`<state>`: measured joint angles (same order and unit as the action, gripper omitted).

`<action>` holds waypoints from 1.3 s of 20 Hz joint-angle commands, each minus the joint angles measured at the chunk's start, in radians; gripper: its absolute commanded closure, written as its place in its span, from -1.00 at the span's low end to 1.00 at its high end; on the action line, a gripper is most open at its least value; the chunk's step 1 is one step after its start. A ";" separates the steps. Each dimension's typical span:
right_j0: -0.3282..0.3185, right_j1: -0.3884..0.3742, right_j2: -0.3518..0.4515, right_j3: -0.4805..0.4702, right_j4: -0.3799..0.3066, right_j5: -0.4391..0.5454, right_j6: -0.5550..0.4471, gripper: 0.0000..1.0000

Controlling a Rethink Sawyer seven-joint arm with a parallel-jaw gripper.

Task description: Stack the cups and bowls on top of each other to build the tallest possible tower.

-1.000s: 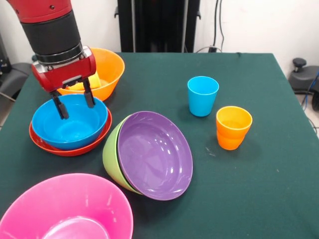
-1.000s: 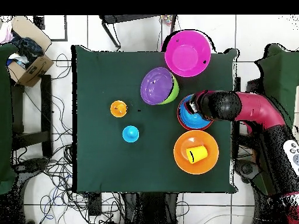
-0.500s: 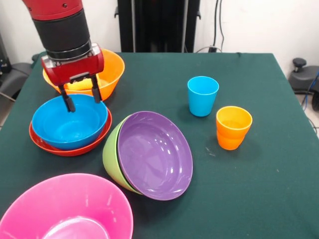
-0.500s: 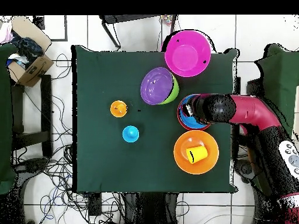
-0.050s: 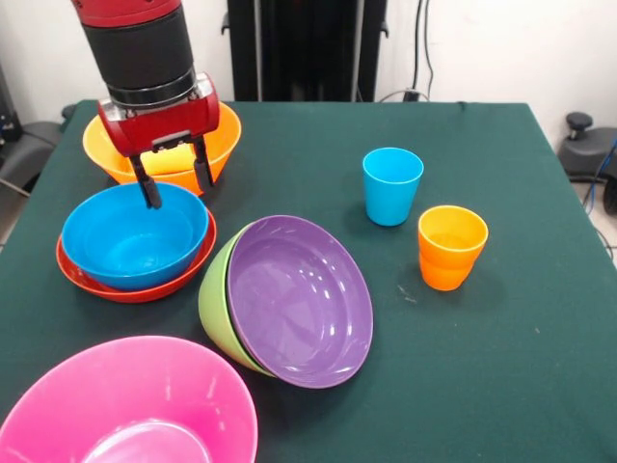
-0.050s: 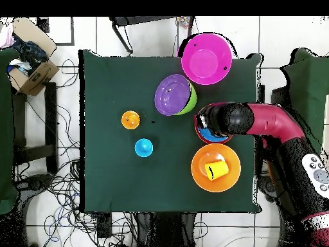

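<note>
The gripper hangs released and empty over the far rim of the blue bowl, which sits nested in the red-orange bowl near the table's left edge. Behind it the big orange bowl holds a yellow cup. The purple bowl, nested in the green one, tilts at the table's middle; the blue cup and orange cups stand toward the right edge, and the pink bowl sits at the near left corner.

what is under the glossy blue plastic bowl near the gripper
A wider red-orange plastic bowl sits under the glossy blue plastic bowl, nested; only its rim and outer wall show. Its inside is covered by the blue bowl. The open gripper hangs over the blue bowl's far rim.
</note>
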<state>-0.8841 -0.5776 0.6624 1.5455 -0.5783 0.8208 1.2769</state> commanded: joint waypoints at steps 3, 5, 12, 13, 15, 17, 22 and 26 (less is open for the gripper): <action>0.043 0.024 -0.081 0.052 -0.014 -0.088 0.133 -1.00; 0.047 0.032 -0.085 0.063 -0.023 -0.119 0.142 -1.00; 0.088 0.031 -0.139 0.089 -0.028 -0.183 0.191 -1.00; 0.091 0.032 -0.145 0.092 -0.027 -0.189 0.188 -1.00; 0.095 0.037 -0.153 0.097 -0.019 -0.202 0.179 -1.00; 0.096 0.039 -0.159 0.102 -0.005 -0.209 0.182 -1.00; 0.104 0.027 -0.177 0.131 0.025 -0.224 0.198 -1.00; 0.114 0.036 -0.196 0.117 0.006 -0.237 0.187 -1.00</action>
<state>-0.8156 -0.5719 0.5380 1.6307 -0.5700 0.6324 1.3068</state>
